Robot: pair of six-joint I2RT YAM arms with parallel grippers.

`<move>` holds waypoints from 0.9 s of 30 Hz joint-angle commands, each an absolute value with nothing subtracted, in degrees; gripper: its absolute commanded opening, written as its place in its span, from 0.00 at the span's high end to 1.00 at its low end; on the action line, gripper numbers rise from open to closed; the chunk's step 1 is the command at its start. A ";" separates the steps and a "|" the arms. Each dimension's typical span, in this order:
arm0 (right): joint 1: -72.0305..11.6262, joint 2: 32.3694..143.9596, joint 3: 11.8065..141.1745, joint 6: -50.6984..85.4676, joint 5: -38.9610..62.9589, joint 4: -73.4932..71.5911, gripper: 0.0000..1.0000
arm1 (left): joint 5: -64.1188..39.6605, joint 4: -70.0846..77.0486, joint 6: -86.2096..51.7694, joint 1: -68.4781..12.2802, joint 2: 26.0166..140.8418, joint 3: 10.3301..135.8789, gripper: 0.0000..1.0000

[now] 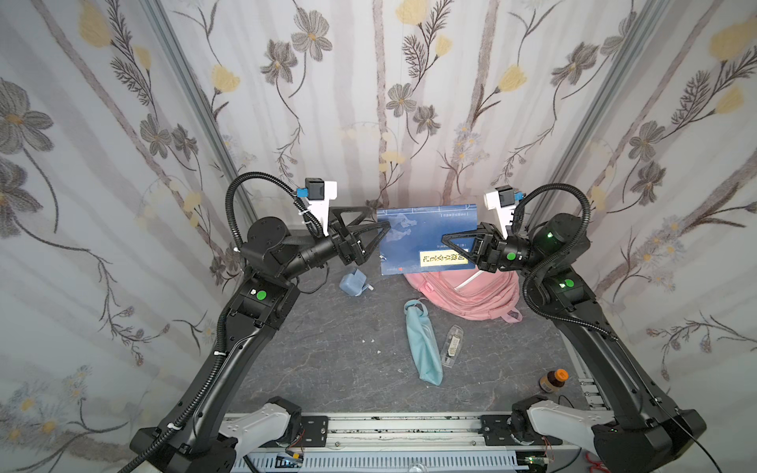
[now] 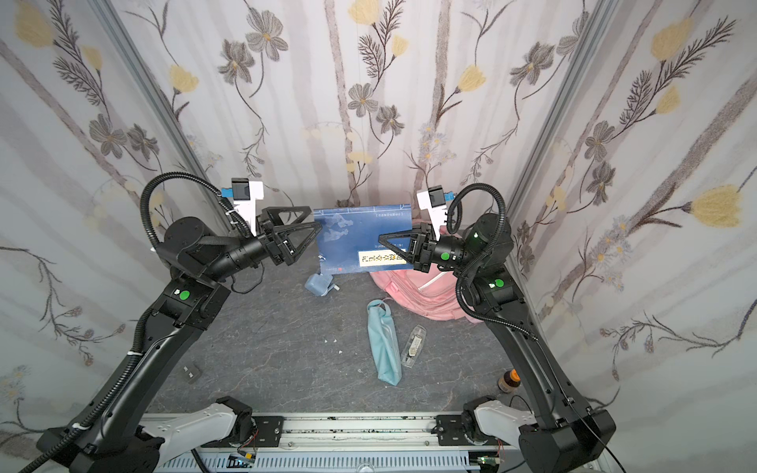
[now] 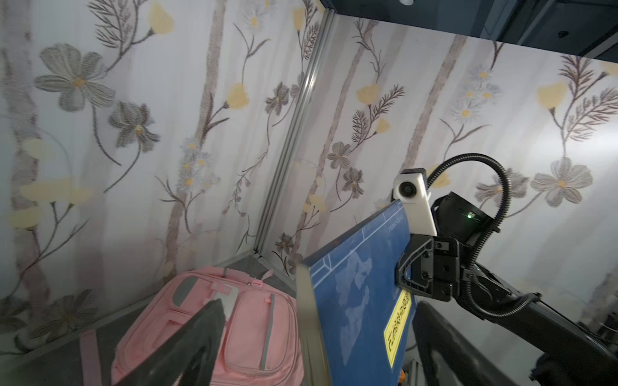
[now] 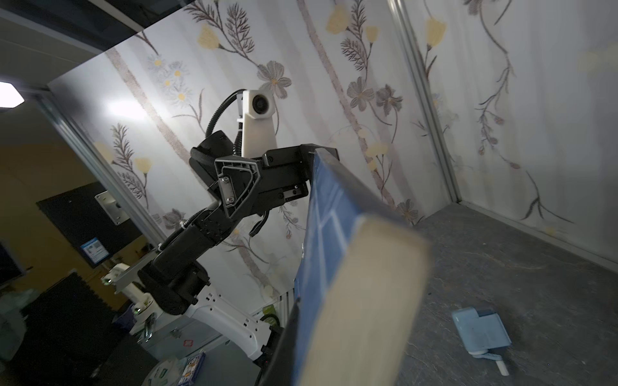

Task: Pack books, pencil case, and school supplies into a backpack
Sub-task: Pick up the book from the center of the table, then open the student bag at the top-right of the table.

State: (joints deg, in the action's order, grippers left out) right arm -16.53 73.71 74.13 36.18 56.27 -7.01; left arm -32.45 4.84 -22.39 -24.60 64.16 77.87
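Mid-task: right hand (image 1: 446, 239) clamps navy yellow-labelled book (image 1: 426, 233) aloft near pink fabric backpack (image 1: 483, 295); left hand (image 1: 379, 223) spread wide at book's edge. Light-blue fabric pencil case (image 1: 424, 344), clear oblong case (image 1: 450, 346), pale-blue boxy item (image 1: 353, 283) lie unpacked on bench (image 1: 327, 360).

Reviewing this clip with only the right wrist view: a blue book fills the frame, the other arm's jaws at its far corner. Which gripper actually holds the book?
Observer: The right gripper, shut on the navy book beside its yellow label.
Operator: And the backpack?
Observer: The pink backpack lies on the table at the back, partly hidden behind the book in both top views.
Operator: Anything unpacked that I can't see?
Observer: The light-blue pencil case and the clear case lie side by side in front of the backpack.
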 commanded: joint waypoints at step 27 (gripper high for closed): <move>-9.84 36.82 71.25 28.07 -15.85 38.28 1.00 | -11.96 -15.52 7.17 -51.22 116.38 114.45 0.18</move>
